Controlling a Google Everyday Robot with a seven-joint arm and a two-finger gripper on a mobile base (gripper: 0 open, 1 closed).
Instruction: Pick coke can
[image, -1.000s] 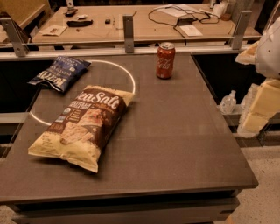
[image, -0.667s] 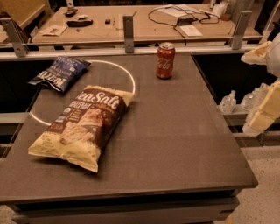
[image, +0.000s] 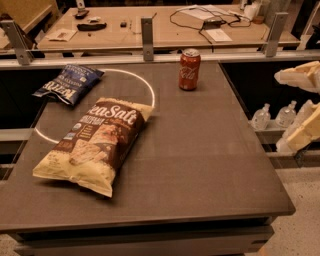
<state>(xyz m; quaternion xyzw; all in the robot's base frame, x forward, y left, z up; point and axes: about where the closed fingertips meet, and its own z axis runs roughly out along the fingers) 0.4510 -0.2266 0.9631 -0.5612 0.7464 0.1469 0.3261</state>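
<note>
The coke can, red with a white script logo and a silver top, stands upright at the far edge of the dark table, right of middle. My gripper is off the table's right side, well to the right of the can and nearer the camera. Its two cream fingers are spread apart with nothing between them.
A large brown Sea Salt chip bag lies on the left half of the table. A blue chip bag lies at the far left. A white circle is marked on the table. Clear bottles stand beyond the right edge. A metal rail and a cluttered desk lie behind.
The gripper has shifted slightly right and down at the frame's right edge. The can and the bags have not moved.
</note>
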